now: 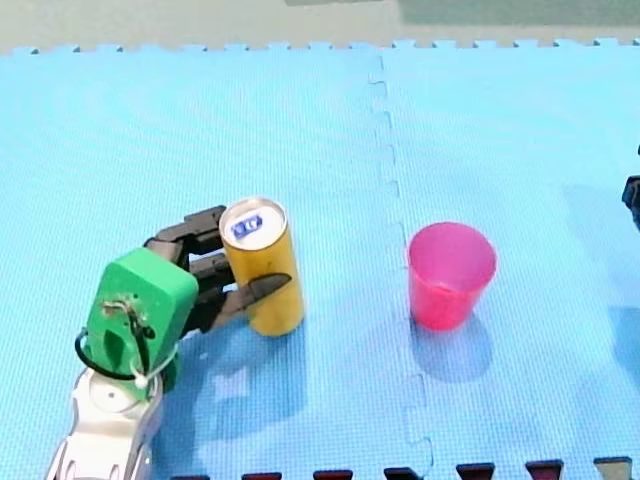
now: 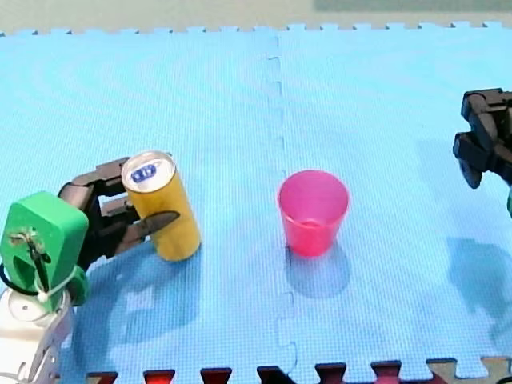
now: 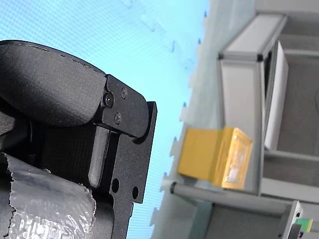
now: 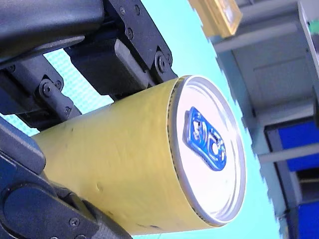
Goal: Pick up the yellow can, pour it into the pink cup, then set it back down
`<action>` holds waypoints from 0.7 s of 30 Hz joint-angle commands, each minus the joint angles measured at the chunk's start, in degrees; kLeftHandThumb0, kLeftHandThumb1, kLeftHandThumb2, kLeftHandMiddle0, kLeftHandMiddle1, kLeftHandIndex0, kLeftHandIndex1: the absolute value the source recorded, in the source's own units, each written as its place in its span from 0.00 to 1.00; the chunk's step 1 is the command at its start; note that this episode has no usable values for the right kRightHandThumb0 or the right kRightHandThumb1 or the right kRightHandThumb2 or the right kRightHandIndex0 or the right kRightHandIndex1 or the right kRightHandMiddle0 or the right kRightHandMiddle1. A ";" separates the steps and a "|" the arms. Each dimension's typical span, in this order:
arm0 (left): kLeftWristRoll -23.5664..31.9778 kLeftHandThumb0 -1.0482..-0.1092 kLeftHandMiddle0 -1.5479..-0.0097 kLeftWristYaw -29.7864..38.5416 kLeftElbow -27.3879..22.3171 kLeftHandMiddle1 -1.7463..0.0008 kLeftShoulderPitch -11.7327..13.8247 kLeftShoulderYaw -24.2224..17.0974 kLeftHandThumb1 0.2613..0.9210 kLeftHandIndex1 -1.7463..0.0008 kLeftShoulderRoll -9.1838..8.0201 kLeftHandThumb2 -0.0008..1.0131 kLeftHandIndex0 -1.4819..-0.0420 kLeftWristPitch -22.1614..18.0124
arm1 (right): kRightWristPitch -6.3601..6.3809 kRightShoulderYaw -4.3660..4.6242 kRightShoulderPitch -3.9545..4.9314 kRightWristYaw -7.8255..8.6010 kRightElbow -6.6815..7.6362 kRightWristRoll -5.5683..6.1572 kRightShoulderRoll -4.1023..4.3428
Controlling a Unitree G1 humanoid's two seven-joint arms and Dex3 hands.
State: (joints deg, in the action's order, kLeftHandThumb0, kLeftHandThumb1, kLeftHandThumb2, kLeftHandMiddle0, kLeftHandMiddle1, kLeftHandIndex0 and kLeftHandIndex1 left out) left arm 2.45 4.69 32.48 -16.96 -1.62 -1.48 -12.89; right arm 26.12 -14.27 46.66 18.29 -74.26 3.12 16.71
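The yellow can (image 1: pixel 265 275) with a silver top and blue tab stands on the blue mat at front left, its top leaning a little to the left. My left hand (image 1: pixel 222 262) is shut on it, with the thumb across its front and two fingers (image 1: pixel 190 232) behind. The second wrist view shows the can (image 4: pixel 114 164) close up between the black fingers (image 4: pixel 124 59). To the can's right, about a can's height away, the pink cup (image 1: pixel 450 275) stands upright and apart. My right hand (image 2: pixel 484 136) hangs above the mat at the far right edge, away from the cup.
A puzzle seam (image 1: pixel 392 180) in the blue foam mat (image 1: pixel 150 130) runs front to back between can and cup. The mat's far edge (image 1: pixel 300 47) meets a grey floor. The first wrist view shows a yellow box (image 3: pixel 214 157) on a metal frame beyond the mat.
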 commanded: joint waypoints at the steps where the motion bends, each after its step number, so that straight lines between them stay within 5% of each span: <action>1: 1.39 0.66 0.12 0.63 0.46 0.98 -0.95 -1.16 0.71 0.99 0.00 0.00 0.17 0.22 | 0.16 0.08 -0.02 -0.24 -0.01 -0.12 0.01; 13: 5.50 0.68 0.11 0.13 0.29 0.99 -4.51 -5.15 0.72 1.00 1.85 0.00 0.16 -1.75 | 0.12 -0.33 0.23 -0.16 -0.37 0.24 -0.53; 21: -2.04 0.70 0.10 -7.20 -1.23 0.99 -7.25 -3.22 0.71 1.00 1.64 0.00 0.16 -5.76 | 0.14 -0.81 0.47 0.13 -0.49 0.58 -1.22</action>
State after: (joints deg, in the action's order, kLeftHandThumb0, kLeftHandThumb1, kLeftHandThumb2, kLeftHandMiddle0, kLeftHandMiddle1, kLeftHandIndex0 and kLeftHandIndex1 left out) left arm 2.35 -0.74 31.78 -23.02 -5.51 0.87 -17.68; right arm 26.18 -14.91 46.88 18.47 -74.71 3.51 15.47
